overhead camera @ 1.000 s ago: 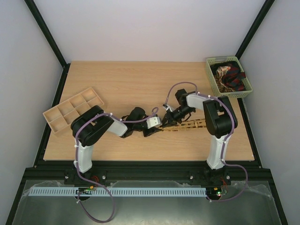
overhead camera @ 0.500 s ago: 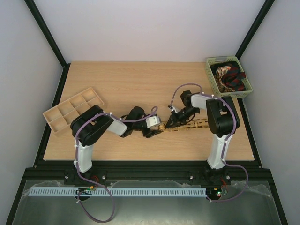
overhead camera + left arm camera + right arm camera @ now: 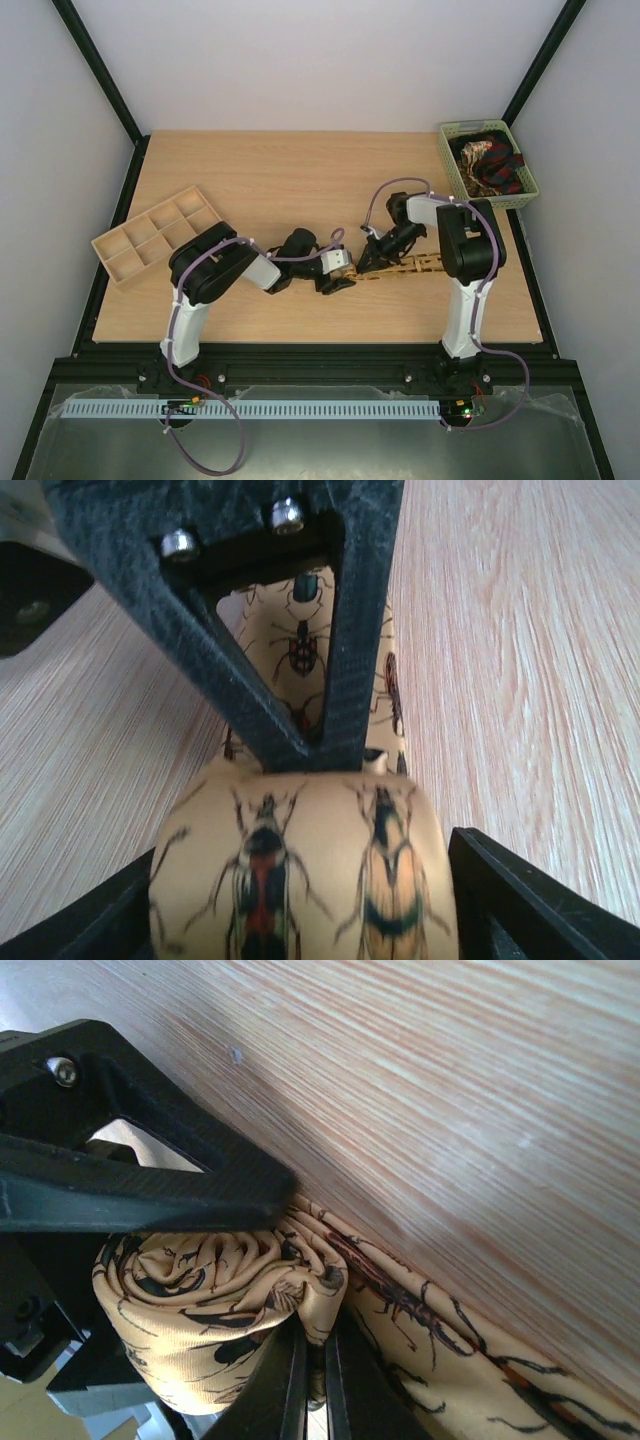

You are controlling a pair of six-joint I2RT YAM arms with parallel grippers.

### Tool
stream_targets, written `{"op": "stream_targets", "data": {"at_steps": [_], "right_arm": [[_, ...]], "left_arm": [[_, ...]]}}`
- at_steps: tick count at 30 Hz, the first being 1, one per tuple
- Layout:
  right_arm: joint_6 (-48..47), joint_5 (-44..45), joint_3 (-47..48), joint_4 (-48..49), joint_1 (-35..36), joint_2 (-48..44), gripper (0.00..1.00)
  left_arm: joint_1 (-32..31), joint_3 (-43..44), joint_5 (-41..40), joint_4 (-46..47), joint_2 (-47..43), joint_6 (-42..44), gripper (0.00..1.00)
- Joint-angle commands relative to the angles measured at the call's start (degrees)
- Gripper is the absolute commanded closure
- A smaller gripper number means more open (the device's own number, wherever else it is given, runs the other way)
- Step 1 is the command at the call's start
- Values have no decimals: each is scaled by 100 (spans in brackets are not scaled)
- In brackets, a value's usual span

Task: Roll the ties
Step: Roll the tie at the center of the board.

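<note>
A tan-yellow tie [image 3: 405, 267] printed with beetles lies across the table, its left end wound into a roll [image 3: 300, 870]. My left gripper [image 3: 340, 281] stands open around that roll, one finger [image 3: 520, 900] just clear of its right side and the other by its left side. My right gripper [image 3: 322, 1385] is shut on a fold of the tie at the roll's edge [image 3: 320, 1290], and in the top view the right gripper [image 3: 367, 262] meets the left one. More ties [image 3: 488, 163], dark red, black and cream, lie bunched in a basket.
The green basket [image 3: 449, 165] stands at the back right corner. A wooden compartment tray [image 3: 155, 235] sits at the left edge. Purple cables loop over both arms.
My left gripper has opened and shifted slightly right around the roll. The right gripper has come down toward the roll and shut on the tie's fold.
</note>
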Motion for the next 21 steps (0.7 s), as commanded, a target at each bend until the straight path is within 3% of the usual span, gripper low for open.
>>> {"op": "stream_targets", "data": {"at_steps": [1, 4, 9, 14, 21], "right_arm": [[-107, 1063, -35, 28, 189, 498, 99], [-49, 837, 64, 49, 223, 442, 98], [-337, 747, 307, -307, 67, 87, 66], [-530, 69, 180, -550, 50, -558, 49], [31, -428, 174, -183, 452, -544, 49]], "left_arm": [[-64, 188, 81, -120, 200, 173, 38], [-12, 46, -89, -511, 58, 333, 52], [168, -404, -289, -1011, -285, 344, 64], [157, -356, -502, -1413, -256, 348, 68], [147, -196, -588, -1704, -175, 390, 67]]}}
